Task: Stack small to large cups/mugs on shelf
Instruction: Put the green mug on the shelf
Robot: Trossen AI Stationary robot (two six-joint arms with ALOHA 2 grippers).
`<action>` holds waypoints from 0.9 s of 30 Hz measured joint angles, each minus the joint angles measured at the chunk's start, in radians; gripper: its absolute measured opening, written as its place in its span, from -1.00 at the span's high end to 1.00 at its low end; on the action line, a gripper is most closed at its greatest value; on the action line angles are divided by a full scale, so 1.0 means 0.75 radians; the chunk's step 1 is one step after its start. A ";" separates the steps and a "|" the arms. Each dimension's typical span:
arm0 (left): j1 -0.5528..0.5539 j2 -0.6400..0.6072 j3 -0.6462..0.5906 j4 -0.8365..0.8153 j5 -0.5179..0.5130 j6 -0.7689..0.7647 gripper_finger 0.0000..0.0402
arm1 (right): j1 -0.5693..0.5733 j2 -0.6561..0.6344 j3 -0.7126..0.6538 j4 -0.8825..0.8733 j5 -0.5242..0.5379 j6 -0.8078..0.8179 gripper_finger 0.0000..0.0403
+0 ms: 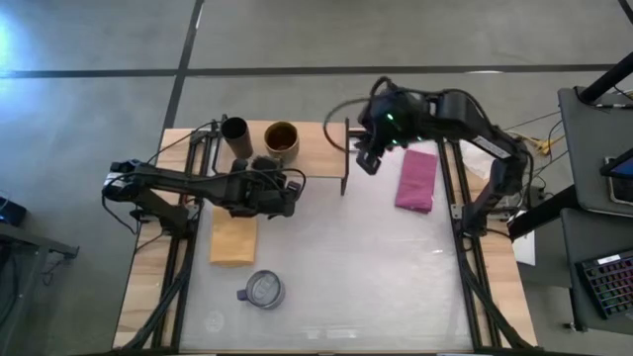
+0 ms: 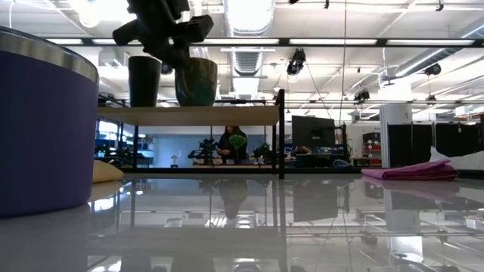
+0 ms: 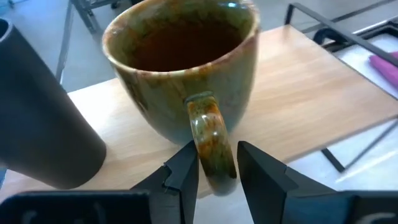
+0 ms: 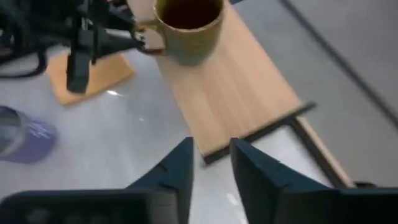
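- Your left pincer (image 3: 216, 165) has its fingers on either side of the looped handle of the tan-olive glazed ceramic mug (image 3: 186, 68); they look closed on it or nearly so. The mug stands upright on the low light-wood shelf (image 1: 312, 143), just beside the small narrow matte black cup (image 1: 235, 133).
- Judge the mug as stiff, fairly heavy and breakable, with a slick glaze; the handle is the natural hold.
- The larger purple tumbler with silvery lid (image 1: 263, 290) lies on the glossy white table (image 1: 376, 267), well apart; its smooth round wall probably slips.
- Your right pincer (image 4: 210, 163) hovers released above the shelf's far end.
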 joint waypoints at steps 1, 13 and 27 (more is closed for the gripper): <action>-0.007 0.000 0.004 0.001 0.003 0.006 0.52 | -0.037 0.001 -0.029 0.043 -0.053 -0.009 0.59; -0.095 -0.135 0.003 -0.039 0.006 0.011 0.52 | -0.347 -0.001 -0.373 0.418 -0.519 0.041 0.96; -0.282 -0.412 -0.002 -0.026 0.113 0.075 0.52 | -0.378 0.188 -0.558 0.924 -0.726 0.204 0.96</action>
